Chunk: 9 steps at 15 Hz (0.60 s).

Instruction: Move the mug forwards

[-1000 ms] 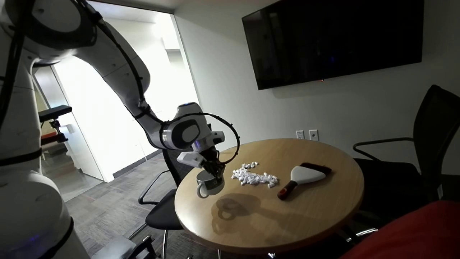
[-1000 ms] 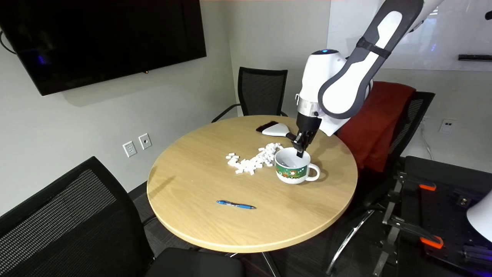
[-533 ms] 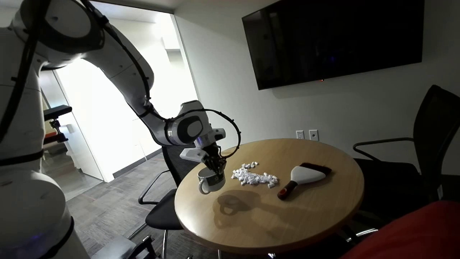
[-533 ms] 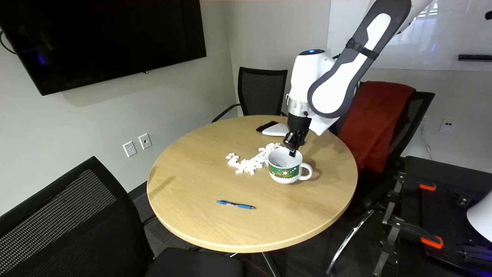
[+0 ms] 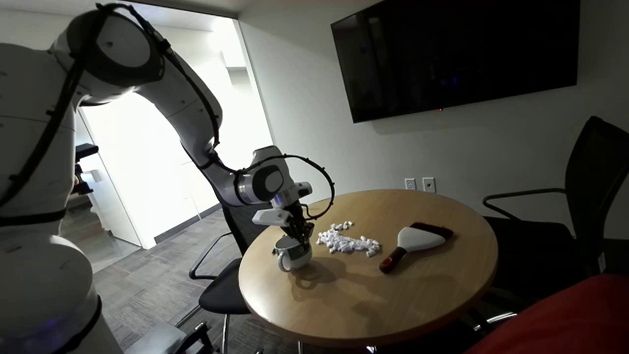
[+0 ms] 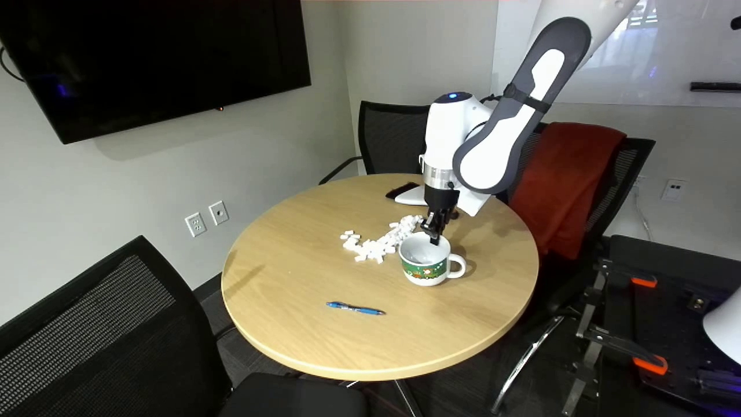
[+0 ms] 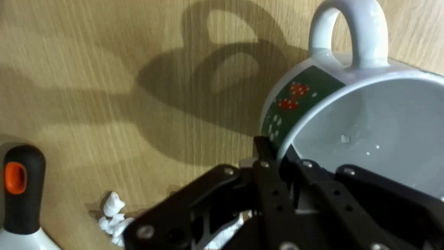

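Mug (image 6: 425, 270) clamped by its wall

The gripper (image 7: 278, 151) is closed tight on the rim, one finger inside the mug, one outside. The mug is mouth up over the table (image 6: 283, 278), just beside the white pieces (image 6: 376, 249); whether its base touches, I cannot tell. The brush (image 5: 420, 239) lies across the pieces from the mug, the pen (image 6: 354, 308) well apart.
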Tool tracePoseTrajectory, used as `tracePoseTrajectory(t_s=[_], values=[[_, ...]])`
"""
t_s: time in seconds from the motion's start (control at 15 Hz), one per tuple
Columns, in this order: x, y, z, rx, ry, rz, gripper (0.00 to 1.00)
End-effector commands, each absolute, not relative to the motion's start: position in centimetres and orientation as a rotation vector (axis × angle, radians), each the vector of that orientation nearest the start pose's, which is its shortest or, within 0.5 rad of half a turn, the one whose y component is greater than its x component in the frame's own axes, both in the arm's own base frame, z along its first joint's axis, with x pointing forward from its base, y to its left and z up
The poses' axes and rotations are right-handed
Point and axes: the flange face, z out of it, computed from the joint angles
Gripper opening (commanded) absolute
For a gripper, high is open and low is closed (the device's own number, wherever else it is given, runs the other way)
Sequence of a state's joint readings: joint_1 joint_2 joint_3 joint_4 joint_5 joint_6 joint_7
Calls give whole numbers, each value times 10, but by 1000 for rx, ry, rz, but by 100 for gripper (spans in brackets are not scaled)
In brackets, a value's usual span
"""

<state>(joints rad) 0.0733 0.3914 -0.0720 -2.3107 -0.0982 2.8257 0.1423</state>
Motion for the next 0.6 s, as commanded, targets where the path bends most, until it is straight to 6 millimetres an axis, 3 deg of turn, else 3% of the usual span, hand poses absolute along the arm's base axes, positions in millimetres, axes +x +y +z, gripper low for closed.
tracePoseTrajectory(t_s=[0.0, 0.2, 0.27, 0.53], values=[[544, 6, 191, -3226, 13, -181, 3], [545, 8, 190, -3249, -39, -162, 3], [545, 8, 190, -3255, -55, -155, 31], [543, 10, 200, -3271, -103, -149, 58]])
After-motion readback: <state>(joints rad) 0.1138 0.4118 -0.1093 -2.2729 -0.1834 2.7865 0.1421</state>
